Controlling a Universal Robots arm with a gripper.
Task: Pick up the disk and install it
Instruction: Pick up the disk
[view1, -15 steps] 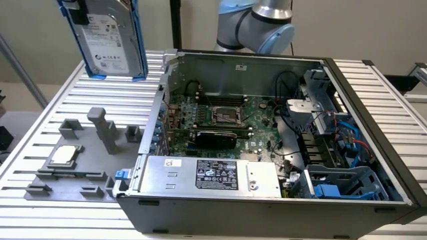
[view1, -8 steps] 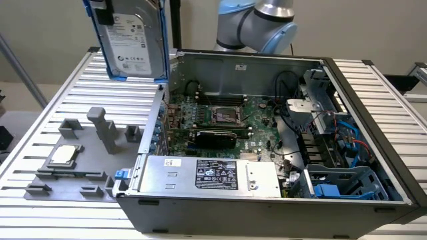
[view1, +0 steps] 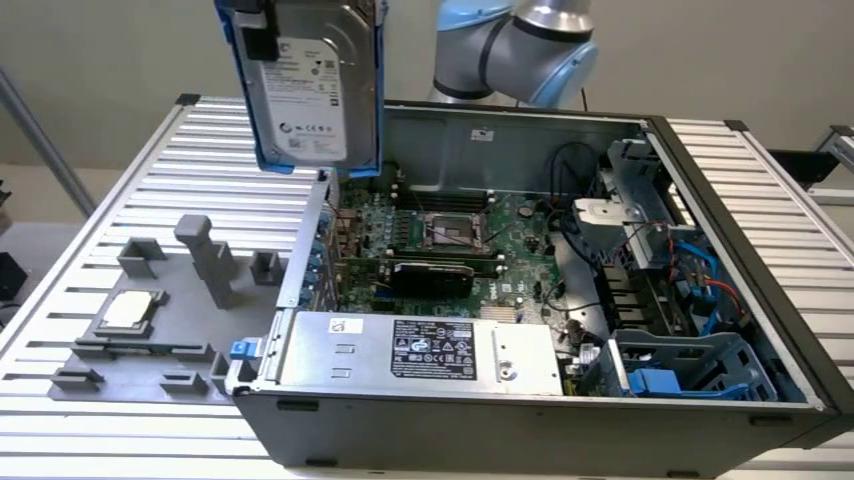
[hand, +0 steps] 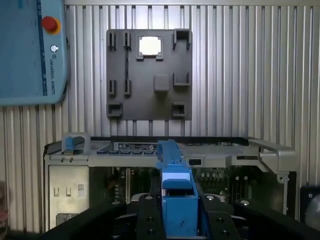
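Note:
The disk (view1: 310, 85), a silver-grey hard drive with a white label and blue carrier rails, hangs upright high above the slatted table. It is over the open computer case's (view1: 461, 440) wall on the exterior view's left. In the wrist view my gripper (hand: 179, 216) is shut on the disk, and its blue rail (hand: 175, 172) sticks out edge-on between the black fingers (hand: 150, 215). The case's open interior lies below it.
A grey fixture plate (view1: 187, 350) with a small square silver chip (view1: 127, 308) lies beside the case. Inside are the motherboard (view1: 447, 235), a silver power supply (view1: 427, 350) and a blue-grey drive cage (view1: 687, 365). A teach pendant (hand: 30, 50) rests on the table.

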